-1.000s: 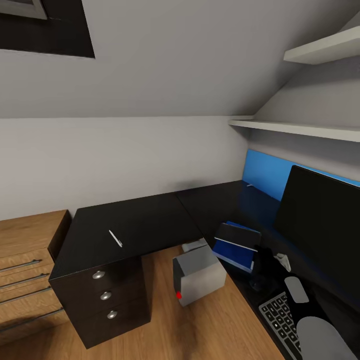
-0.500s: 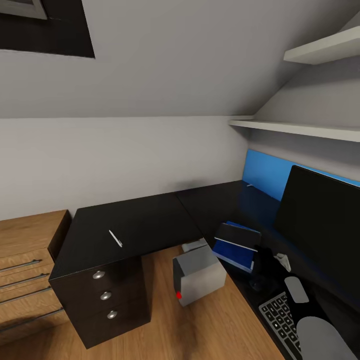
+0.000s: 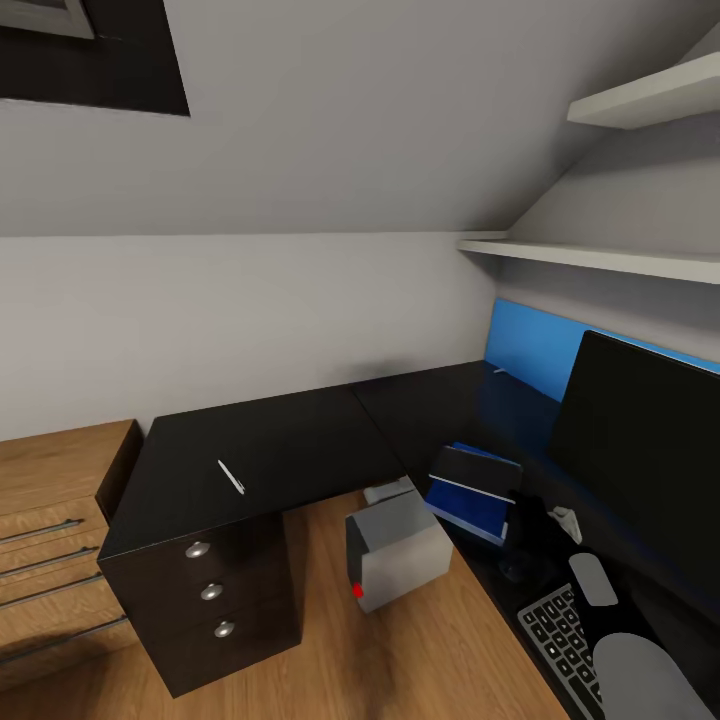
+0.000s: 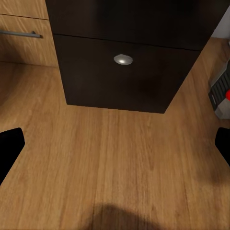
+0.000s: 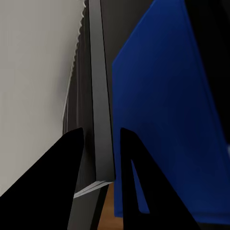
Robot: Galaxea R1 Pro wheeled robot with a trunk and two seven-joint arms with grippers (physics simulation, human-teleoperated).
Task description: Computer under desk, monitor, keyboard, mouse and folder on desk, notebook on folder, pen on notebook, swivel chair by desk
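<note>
Nothing had moved since earlier; right gripper [image 5: 100,158] clamped the notebook [image 5: 98,96] edge above the folder [image 5: 167,110], a thin grip that might slip.

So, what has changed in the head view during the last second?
Nothing visibly changed. The pen lies on the desk, the notebook sits on the folder, and the computer stands on the floor, all as before. The right gripper straddles the notebook's edge.
</note>
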